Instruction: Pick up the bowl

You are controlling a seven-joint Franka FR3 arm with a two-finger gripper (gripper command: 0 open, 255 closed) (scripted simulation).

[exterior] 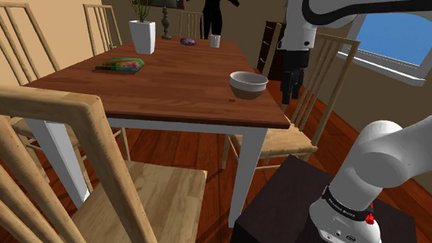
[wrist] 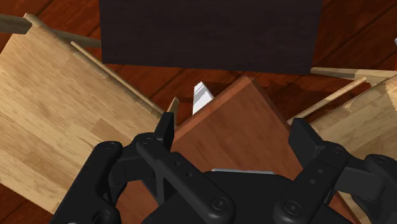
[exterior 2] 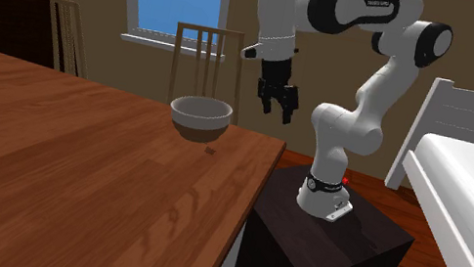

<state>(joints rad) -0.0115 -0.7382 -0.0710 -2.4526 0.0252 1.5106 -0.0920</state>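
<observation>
While gripper [exterior 2: 276, 110] gapes — bowl [exterior 2: 200, 116] sits near.

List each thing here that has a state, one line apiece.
bowl: upright, empty, on the table, not held.
gripper: open, holding nothing, by the table's corner, apart from the bowl.
potted plant: upright on the table.
white cup: upright on the table.

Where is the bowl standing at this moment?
In the shoulder view the bowl stands on the wooden table near its right edge, just left of the open gripper, untouched.
</observation>
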